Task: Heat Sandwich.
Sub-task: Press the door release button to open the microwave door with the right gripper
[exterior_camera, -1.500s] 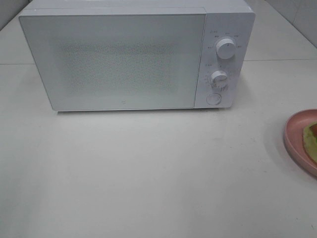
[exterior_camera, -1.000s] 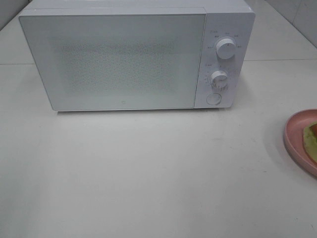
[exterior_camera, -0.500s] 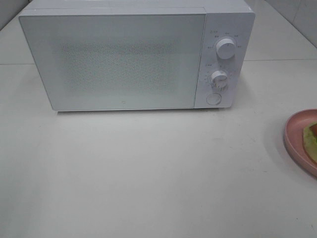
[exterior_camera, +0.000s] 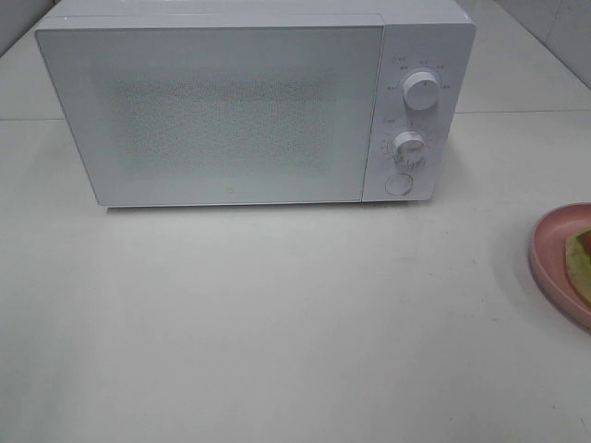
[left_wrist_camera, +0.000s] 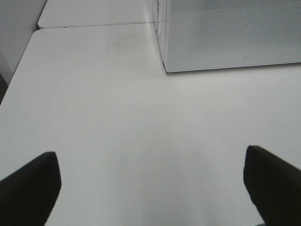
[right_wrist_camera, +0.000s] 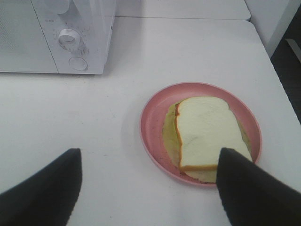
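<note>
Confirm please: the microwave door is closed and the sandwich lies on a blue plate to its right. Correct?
The plate is pink, not blue; the right wrist view shows it. The microwave door is closed and the sandwich lies on the plate to its right.

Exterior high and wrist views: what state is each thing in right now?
microwave: door shut.
sandwich: whole, lying on the pink plate, outside the microwave.
pink plate: flat on the table.
left gripper: jaws open, empty.
right gripper: jaws open, empty, near the pink plate.
</note>
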You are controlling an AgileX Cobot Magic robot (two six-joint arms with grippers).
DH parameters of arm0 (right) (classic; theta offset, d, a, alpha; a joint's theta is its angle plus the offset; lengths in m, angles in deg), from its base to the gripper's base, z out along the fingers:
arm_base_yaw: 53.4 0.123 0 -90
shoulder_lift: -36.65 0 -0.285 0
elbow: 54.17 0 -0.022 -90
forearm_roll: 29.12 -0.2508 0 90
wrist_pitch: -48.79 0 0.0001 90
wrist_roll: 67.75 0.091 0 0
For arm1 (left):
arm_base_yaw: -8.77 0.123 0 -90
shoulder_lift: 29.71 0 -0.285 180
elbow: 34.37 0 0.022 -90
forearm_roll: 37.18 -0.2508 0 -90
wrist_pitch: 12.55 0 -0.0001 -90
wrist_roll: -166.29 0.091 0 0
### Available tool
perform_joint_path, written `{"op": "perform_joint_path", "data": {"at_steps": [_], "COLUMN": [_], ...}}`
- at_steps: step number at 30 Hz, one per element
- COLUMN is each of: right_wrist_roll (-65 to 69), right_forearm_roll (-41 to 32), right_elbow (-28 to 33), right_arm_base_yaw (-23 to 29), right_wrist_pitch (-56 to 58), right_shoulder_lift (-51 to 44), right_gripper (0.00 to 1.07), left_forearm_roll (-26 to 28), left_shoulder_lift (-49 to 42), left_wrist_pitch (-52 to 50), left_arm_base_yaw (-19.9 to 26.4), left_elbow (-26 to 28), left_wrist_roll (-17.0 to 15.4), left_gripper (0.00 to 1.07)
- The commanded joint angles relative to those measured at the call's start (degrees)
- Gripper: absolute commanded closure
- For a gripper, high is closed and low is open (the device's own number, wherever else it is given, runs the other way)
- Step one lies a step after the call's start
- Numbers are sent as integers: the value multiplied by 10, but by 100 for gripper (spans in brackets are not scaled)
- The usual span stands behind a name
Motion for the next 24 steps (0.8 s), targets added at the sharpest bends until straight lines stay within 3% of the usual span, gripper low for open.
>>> {"op": "perform_joint_path", "data": {"at_steps": [1,24], "right_wrist_roll": [-2,-2], "right_forearm_roll": [1,1], "right_elbow": [-3,-2], "right_arm_base_yaw": [-3,-3], "right_wrist_pitch": [-41,-217], "right_shoulder_lift": [31,217], "right_gripper": [31,31], "left_forearm_roll": [-1,-1], "left_shoulder_lift": [-15,-15], "left_wrist_pitch": [-5,-5], "left_arm_base_yaw": [-2,-2], "left_elbow": [-1,-1], "left_wrist_roll": [1,1], "left_gripper": [5,5]}}
